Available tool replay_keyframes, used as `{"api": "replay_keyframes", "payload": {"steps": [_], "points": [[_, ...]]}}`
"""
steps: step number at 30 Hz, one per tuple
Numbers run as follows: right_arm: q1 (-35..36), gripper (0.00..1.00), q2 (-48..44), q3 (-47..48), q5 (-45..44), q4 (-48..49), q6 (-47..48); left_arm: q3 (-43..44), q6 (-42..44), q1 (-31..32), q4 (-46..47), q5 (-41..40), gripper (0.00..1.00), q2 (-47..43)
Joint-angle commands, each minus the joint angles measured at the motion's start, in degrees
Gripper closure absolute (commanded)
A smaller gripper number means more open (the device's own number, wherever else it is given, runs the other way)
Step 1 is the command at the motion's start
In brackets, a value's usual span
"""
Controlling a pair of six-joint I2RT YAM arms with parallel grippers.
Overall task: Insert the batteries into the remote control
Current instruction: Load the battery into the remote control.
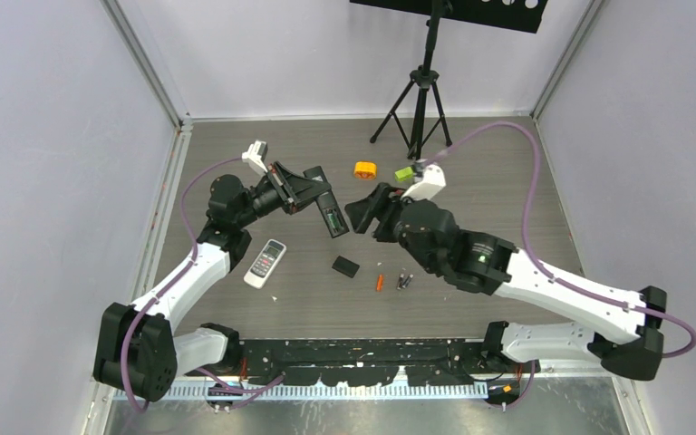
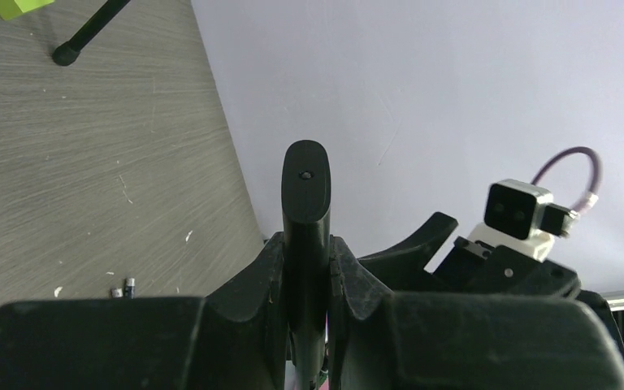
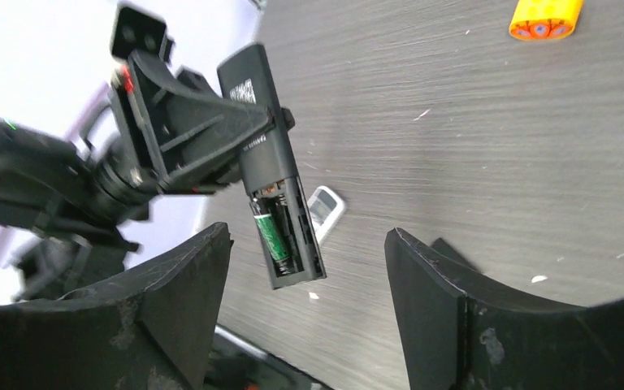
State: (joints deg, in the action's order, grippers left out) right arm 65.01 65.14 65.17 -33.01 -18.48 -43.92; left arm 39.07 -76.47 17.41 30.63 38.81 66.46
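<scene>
My left gripper (image 1: 311, 194) is shut on a black remote control (image 1: 326, 204) and holds it above the table, its open battery bay facing up. A dark green battery (image 3: 273, 236) sits in one slot of the bay; the slot beside it looks empty. In the left wrist view the remote (image 2: 306, 203) stands edge-on between my fingers. My right gripper (image 1: 369, 216) is open and empty just right of the remote's bay end, and in its own view (image 3: 309, 301) the jaws frame the bay. An orange battery (image 1: 380, 282) and two dark grey batteries (image 1: 403, 281) lie on the table.
A black battery cover (image 1: 345, 266) lies near the loose batteries. A white remote (image 1: 265, 263) lies at the left. An orange round block (image 1: 365, 169) and a lime green block (image 1: 405, 173) sit behind the grippers. A tripod (image 1: 421, 91) stands at the back.
</scene>
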Motion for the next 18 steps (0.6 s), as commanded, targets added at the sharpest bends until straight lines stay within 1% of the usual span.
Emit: {"api": "replay_keyframes", "payload": {"steps": [1, 6, 9, 13, 16, 18], "points": [[-0.85, 0.24, -5.43, -2.89, -2.47, -0.94, -19.47, 2.75, 0.61, 0.08, 4.05, -0.77, 1.0, -0.74], [-0.85, 0.19, -6.36, -9.02, 2.93, 8.52, -29.66, 3.59, 0.25, 0.08, 4.13, -1.54, 1.0, -0.49], [-0.85, 0.17, -4.47, -9.81, 5.53, 12.41, -33.3, 3.97, -0.39, 0.08, 4.34, -2.25, 1.0, -0.66], [-0.85, 0.16, -2.07, -11.07, 7.8, 17.94, -35.46, 3.7, -0.9, 0.08, 4.44, -2.83, 1.0, -1.38], [-0.85, 0.16, -1.31, -12.33, 8.67, 25.07, -34.83, 3.35, -0.95, 0.08, 4.28, -2.73, 1.0, -1.88], [-0.86, 0.16, -1.09, -11.83, 8.04, 25.17, -34.6, 3.21, -0.69, 0.08, 4.11, -2.56, 1.0, -2.11]]}}
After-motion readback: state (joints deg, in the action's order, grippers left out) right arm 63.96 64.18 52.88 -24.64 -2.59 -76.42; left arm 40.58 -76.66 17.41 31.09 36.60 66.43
